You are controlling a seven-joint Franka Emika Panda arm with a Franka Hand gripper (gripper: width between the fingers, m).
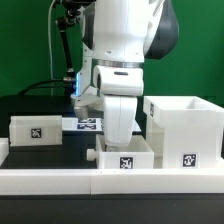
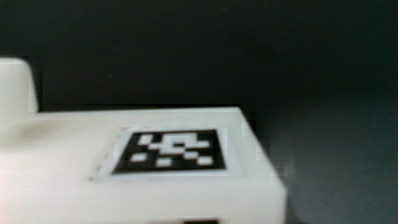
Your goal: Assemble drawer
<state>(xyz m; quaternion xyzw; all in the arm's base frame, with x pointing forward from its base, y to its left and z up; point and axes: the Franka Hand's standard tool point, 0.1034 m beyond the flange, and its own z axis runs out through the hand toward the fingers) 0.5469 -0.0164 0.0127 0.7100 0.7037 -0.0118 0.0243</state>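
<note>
Arm (image 1: 118,95) is over the lower-centre tray (image 1: 127,158), probably already gripping it. Jaws hidden: I cannot tell their state. Next, slide it squarely into the housing (image 1: 183,125), the exterior view's right.

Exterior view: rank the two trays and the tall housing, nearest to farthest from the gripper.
1. The middle tray, just below the gripper.
2. The housing, at the exterior view's right.
3. The other tray, off at the exterior view's left.
</note>
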